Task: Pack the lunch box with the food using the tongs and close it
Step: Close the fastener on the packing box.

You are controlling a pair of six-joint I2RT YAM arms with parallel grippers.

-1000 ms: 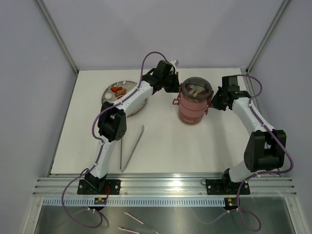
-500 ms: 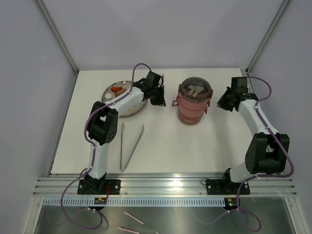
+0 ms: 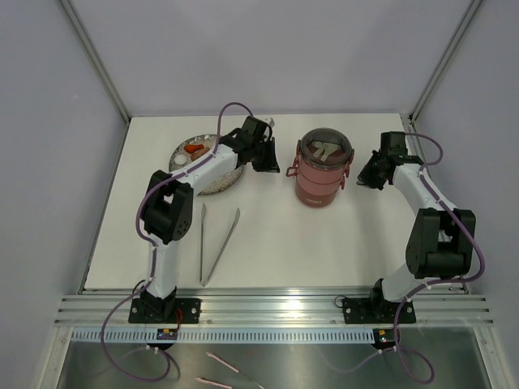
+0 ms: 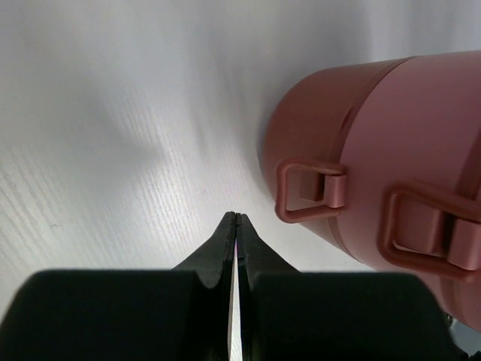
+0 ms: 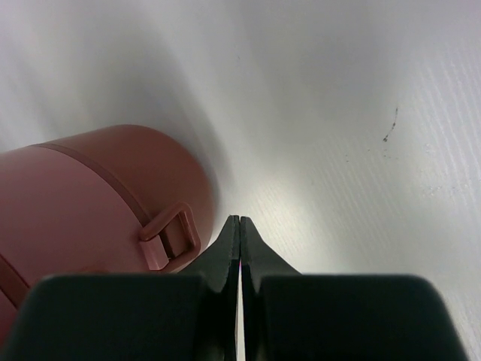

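Note:
The lunch box [image 3: 323,175] stands as a stack of dark-red tiers in the middle of the table, with pale pieces showing in its top. My left gripper [image 3: 274,168] is shut and empty just left of it; in the left wrist view its tips [image 4: 237,216] point at a loop side handle [image 4: 310,192] of the lunch box [image 4: 406,143]. On the other side, my right gripper [image 3: 360,180] is also shut and empty, close to the lunch box [image 5: 83,195] in the right wrist view, fingertips [image 5: 239,219] beside a handle. Orange food [image 3: 193,150] lies on the plate. The tongs [image 3: 217,245] lie on the table.
A grey speckled plate [image 3: 225,183] sits at the back left, partly under my left arm. White enclosure walls stand behind and at both sides. The arm bases sit on an aluminium rail [image 3: 268,306] at the near edge.
My left gripper has drawn back leftward from the lunch box's side. The right gripper has also backed a little away from it. The lunch box and tongs have stayed put.

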